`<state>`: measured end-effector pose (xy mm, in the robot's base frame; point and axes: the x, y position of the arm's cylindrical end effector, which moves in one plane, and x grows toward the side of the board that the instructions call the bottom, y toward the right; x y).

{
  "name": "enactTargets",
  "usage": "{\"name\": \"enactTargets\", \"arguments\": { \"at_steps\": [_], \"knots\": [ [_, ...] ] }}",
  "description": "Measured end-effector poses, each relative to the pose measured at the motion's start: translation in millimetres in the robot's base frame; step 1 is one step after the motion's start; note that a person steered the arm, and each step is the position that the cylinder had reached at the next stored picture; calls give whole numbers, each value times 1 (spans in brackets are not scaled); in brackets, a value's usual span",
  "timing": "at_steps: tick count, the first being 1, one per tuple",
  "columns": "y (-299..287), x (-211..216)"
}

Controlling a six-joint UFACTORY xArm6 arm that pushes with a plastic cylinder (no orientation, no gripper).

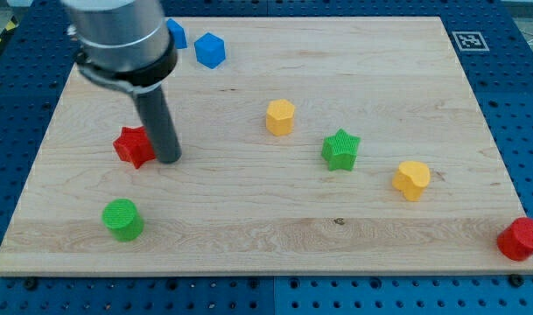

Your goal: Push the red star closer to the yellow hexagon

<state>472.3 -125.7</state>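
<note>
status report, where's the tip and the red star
My tip right beside red star, on its right side. Yellow hexagon off to the view's right, apart. Nothing between them.

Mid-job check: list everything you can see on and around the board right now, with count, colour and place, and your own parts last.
red star: 1, red, view's left, touching or almost touching my tip on its left side
yellow hexagon: 1, yellow, centre, toward the top
yellow block: 1, yellow, right of centre; shape unclear
green star: 1, green, between the two yellow blocks
green cylinder: 1, green, bottom left
blue blocks: 2, blue, top left; one partly hidden by the arm
red block: 1, red, bottom right edge of the board
board: 1, pale wood, on a blue perforated table
marker tag: 1, black and white, top right corner
my tip: 1, dark rod, just right of the red star
</note>
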Motion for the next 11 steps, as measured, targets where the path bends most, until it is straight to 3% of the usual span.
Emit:
{"name": "enactTargets", "arguments": {
  "at_steps": [2,4,5,8,11],
  "knots": [
    [-59,33],
    [-148,34],
    [-153,25],
    [10,-7],
    [38,-43]
  ]
}}
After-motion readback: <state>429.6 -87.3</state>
